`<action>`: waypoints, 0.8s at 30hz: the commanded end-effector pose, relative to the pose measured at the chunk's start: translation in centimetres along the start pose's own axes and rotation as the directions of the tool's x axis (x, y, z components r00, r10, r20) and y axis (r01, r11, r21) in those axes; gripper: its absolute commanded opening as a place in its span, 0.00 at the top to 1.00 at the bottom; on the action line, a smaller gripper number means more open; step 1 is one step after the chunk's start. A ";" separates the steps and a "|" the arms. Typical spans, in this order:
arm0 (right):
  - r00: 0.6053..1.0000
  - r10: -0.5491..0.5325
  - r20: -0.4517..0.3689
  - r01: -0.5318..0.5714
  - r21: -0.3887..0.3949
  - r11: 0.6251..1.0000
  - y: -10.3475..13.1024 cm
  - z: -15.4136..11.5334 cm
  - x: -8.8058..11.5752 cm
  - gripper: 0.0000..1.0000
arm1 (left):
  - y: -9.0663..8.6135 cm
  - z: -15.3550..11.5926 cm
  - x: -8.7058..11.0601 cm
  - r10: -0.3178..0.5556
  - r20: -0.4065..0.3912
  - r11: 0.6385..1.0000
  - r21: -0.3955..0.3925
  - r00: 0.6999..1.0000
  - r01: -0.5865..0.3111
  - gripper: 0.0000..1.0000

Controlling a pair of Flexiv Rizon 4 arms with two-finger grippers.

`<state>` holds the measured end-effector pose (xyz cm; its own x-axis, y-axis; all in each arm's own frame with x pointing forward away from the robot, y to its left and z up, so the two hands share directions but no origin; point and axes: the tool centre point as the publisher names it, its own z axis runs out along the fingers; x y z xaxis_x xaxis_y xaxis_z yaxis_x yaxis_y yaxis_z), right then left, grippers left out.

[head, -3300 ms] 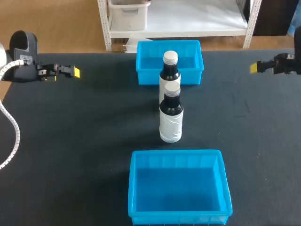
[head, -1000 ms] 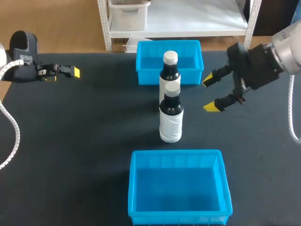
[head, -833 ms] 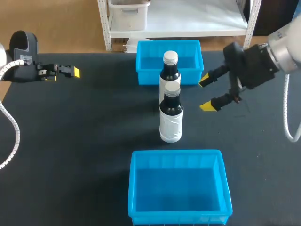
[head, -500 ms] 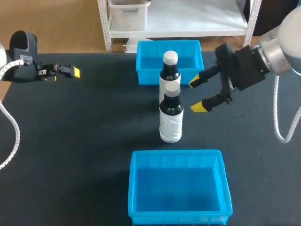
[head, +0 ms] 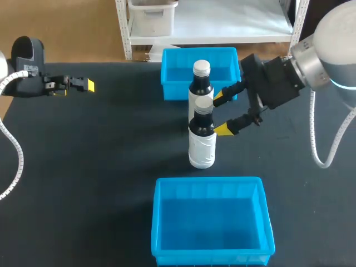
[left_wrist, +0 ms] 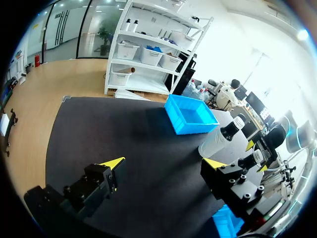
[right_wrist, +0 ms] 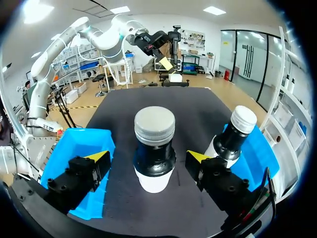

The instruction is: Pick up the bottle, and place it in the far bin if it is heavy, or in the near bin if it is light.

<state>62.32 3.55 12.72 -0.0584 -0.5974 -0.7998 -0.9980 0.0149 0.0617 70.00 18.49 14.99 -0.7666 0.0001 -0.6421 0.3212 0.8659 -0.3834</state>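
Head view: near bottle (head: 202, 138) upright, dark body, white label (silver cap).

The right arm (head: 334, 39) is a rounded silver-grey shell with a thin blue ring (head: 344, 84). It ends in a black boxy wrist (head: 275, 83), and a pale grey cable (head: 312, 139) loops from it. The left arm (head: 28, 53) shows a black domed housing with a small white label and a white ribbed hose (head: 15, 150). Both jaws are black and blocky, dotted with round screw heads, with bright yellow wedge tips.
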 end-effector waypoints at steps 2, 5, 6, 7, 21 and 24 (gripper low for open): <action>1.000 -0.002 -0.001 0.002 -0.008 1.000 -0.2 1.0 -0.5 0.00 | 0.0 0.0 0.0 0.000 0.000 1.000 0.000 1.000 0.000 0.00; 1.000 -0.004 -0.004 0.004 -0.014 1.000 0.0 1.5 -0.7 0.00 | 0.0 0.0 0.0 0.000 0.000 1.000 0.000 1.000 0.000 0.00; 1.000 -0.005 -0.004 0.005 -0.017 1.000 0.0 1.7 -0.8 0.00 | 0.0 0.0 0.0 0.000 0.000 1.000 0.000 1.000 0.000 0.00; 1.000 -0.005 -0.005 0.005 -0.019 1.000 0.0 1.8 -0.9 0.00 | 0.0 0.0 0.0 0.000 0.000 1.000 0.000 1.000 0.000 0.00; 1.000 0.008 0.003 -0.008 -0.032 0.999 -0.2 3.3 -1.4 0.00 | 0.0 0.0 0.0 0.000 0.000 1.000 0.000 1.000 0.000 0.00; 1.000 0.010 0.006 -0.010 -0.033 0.999 -0.2 3.4 -1.5 0.00 | 0.0 0.0 0.0 0.000 0.000 1.000 0.000 1.000 0.000 0.00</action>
<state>62.41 6.98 11.98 -0.0694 -0.5942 -0.8013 -0.9960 -0.0034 0.0888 70.00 18.49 14.99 -0.7666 0.0001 -0.6421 0.3212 0.8659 -0.3834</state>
